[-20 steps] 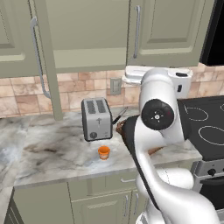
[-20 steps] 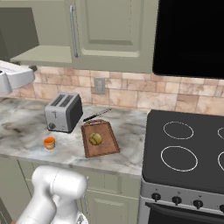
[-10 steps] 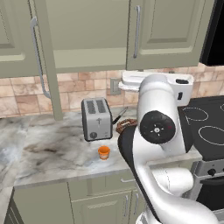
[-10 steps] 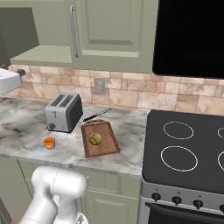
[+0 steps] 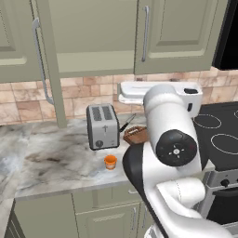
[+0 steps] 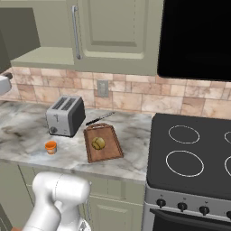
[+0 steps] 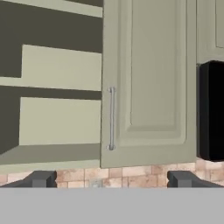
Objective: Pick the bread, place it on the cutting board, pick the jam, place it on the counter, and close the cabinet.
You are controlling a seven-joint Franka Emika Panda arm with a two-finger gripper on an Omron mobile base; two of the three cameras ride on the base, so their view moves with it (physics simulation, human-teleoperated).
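— Cabinet (image 7: 148,83) closing is being taken up: bread (image 6: 98,143) is lying on the cutting board (image 6: 112,151), jam (image 6: 51,147) on the counter (image 6: 27,135).

— And the gripper (image 7: 111,179)?

— It is being held spread and empty; the swung-out door is still to be pushed.

You are looking at a home kitchen. You see olive-green wall cabinets (image 6: 122,27) with long silver handles over a marbled stone counter (image 6: 27,131), and a tiled backsplash (image 6: 135,99) with a wall socket (image 6: 103,88). A silver toaster (image 6: 66,116) stands on the counter, and a black stove (image 6: 194,158) with round burners and knobs is beside it.
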